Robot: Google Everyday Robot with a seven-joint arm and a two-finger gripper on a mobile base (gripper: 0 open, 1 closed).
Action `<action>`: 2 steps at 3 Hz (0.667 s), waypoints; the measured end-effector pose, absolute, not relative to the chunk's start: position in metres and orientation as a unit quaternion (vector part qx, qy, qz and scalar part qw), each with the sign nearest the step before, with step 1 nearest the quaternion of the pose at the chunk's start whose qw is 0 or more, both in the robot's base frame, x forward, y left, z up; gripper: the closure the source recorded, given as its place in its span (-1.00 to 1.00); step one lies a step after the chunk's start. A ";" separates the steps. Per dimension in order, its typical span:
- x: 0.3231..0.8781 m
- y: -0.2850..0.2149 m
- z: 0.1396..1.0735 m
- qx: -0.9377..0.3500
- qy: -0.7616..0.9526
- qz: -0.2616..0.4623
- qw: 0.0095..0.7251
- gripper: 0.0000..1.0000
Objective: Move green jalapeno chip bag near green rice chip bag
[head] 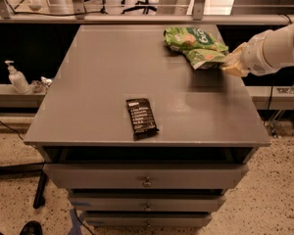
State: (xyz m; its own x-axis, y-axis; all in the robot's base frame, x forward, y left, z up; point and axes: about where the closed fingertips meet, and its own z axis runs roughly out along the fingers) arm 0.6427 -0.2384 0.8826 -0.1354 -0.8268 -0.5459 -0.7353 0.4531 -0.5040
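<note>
Work surface: we record a grey cabinet top [103, 82] above a stack of closed drawers [147, 176].
Green rice chip bag [183, 37]: darker, glossy green with big white lettering. It lies flat towards the far right corner of the top.
Green jalapeno chip bag [206, 57]: paler, crinkled yellow-green. It lies flat just in front and to the right of the green rice chip bag, touching and partly overlapping that bag's near edge.
Gripper [231, 65]: it reaches in from the right, low over the right edge of the top. Its tan tip sits against the right end of the green jalapeno chip bag.
Grip state: we cannot tell whether it is clamped on the bag or slack.
Arm [279, 45]: white, extending off the right side of the view.
Black snack bar [141, 116]: flat near the front edge, well apart from both bags.
Pump bottle [15, 77]: upright on a low ledge left of the cabinet.
</note>
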 end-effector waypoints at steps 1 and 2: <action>0.640 -0.234 0.888 -0.526 0.746 -0.053 0.405 -0.86; 0.633 -0.235 0.897 -0.526 0.743 -0.048 0.410 -1.00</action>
State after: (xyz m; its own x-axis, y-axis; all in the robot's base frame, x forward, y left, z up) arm 0.6331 -0.2355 0.8968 -0.1090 -0.8216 -0.5596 -0.7429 0.4414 -0.5033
